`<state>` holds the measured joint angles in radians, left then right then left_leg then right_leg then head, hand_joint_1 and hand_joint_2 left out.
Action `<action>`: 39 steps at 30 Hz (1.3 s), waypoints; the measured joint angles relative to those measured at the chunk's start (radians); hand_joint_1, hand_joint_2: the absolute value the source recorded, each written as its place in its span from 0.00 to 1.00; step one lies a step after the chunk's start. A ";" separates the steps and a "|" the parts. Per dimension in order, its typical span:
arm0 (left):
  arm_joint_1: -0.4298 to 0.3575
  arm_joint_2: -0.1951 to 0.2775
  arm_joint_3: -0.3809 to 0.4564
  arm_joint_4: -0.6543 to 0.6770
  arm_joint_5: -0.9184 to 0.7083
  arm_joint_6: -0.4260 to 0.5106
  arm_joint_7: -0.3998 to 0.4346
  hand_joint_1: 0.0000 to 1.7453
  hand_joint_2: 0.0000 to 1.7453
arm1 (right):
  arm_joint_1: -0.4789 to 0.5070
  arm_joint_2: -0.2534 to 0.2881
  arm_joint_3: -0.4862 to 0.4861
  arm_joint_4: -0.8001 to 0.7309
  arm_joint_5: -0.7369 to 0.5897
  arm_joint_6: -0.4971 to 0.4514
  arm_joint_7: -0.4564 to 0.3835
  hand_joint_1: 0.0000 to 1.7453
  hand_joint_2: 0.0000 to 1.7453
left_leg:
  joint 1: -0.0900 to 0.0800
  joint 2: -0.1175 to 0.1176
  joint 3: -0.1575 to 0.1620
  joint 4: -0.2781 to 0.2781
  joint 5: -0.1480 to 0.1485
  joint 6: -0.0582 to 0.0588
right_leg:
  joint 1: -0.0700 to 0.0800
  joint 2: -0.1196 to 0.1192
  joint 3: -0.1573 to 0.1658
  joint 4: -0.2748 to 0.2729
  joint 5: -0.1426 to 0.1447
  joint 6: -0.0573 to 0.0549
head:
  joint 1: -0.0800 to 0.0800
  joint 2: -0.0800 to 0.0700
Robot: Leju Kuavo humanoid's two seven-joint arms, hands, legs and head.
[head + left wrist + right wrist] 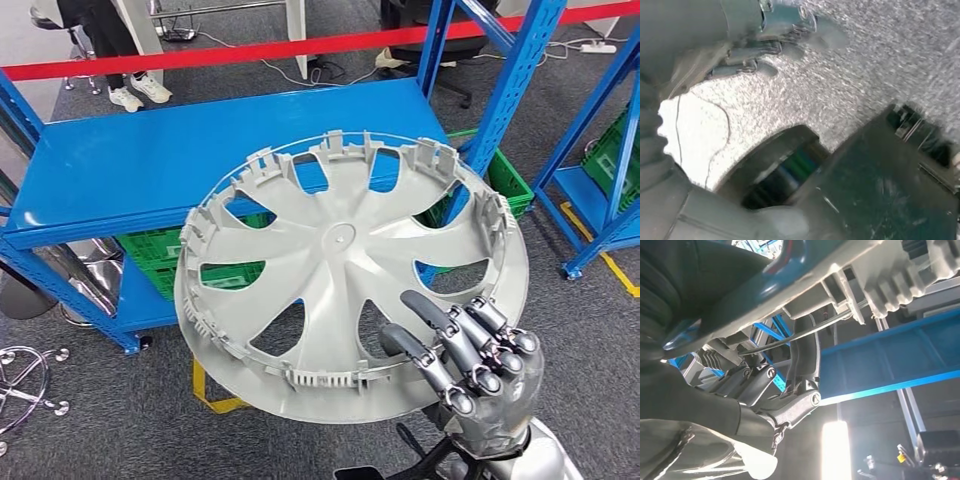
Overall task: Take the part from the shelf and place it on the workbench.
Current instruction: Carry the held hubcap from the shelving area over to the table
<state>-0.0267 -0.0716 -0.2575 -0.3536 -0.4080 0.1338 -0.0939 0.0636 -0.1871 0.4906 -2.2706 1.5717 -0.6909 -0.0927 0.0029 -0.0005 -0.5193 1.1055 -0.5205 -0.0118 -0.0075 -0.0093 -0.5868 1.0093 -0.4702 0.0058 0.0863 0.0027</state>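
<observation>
head view: the right hand (464, 365) grips the near rim of the grey wheel cover (340, 265), held tilted in the air in front of the blue shelf (189, 150). green crates (177, 255) sit under the shelf's top board; their contents can't be made out. a person's legs (124, 60) stand beyond the red tape (226, 55).

left wrist view: blurred; the left hand (749, 55) hangs over speckled carpet (885, 55), fingers seemingly loose, though whether apart or closed i cannot tell.

right wrist view: fingers (802, 365) hook over the cover's ribbed edge, blue shelf beams behind.
</observation>
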 joint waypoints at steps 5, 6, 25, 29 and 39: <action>0.006 0.003 -0.004 0.001 -0.002 0.000 0.001 0.00 1.00 | -0.007 0.000 0.000 -0.001 0.000 0.000 0.000 1.00 1.00 | -0.005 -0.001 0.027 -0.112 -0.002 0.028 | -0.003 0.001 -0.043 0.012 0.023 0.030 | 0.001 0.000; 0.006 0.004 -0.004 0.001 -0.002 0.000 0.001 0.00 1.00 | -0.008 0.000 0.000 -0.001 0.000 0.000 0.001 1.00 1.00 | -0.004 0.001 0.016 -0.118 0.007 0.036 | -0.004 0.002 -0.057 0.034 -0.005 0.034 | 0.002 0.000; -0.033 0.017 -0.045 0.001 -0.017 -0.017 0.021 0.00 1.00 | 0.100 0.042 -0.080 -0.023 -0.003 0.000 -0.004 1.00 1.00 | -0.008 0.003 -0.158 0.105 -0.070 -0.002 | 0.007 -0.005 0.089 -0.050 -0.033 -0.021 | -0.007 0.000; -0.029 0.017 -0.040 0.002 -0.059 -0.013 0.024 0.00 1.00 | 0.172 0.062 -0.110 -0.033 -0.005 -0.001 -0.004 1.00 1.00 | 0.001 0.002 -0.086 0.134 -0.018 -0.008 | 0.007 -0.005 0.013 -0.017 -0.001 -0.018 | -0.007 0.000; -0.011 0.017 -0.027 0.010 -0.080 -0.001 0.028 0.00 1.00 | 0.267 0.075 -0.154 -0.065 0.000 -0.001 0.007 1.00 1.00 | -0.007 0.005 0.011 -0.134 0.024 0.052 | -0.002 0.006 -0.086 0.118 -0.095 0.034 | -0.003 0.000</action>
<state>-0.0375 -0.0550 -0.2841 -0.3437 -0.4880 0.1331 -0.0660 0.3307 -0.1118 0.3365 -2.3357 1.5713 -0.6916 -0.0860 -0.0036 0.0049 -0.5086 0.9720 -0.4963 0.0403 -0.0092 -0.0037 -0.6725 1.1277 -0.5656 0.0398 0.0836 0.0027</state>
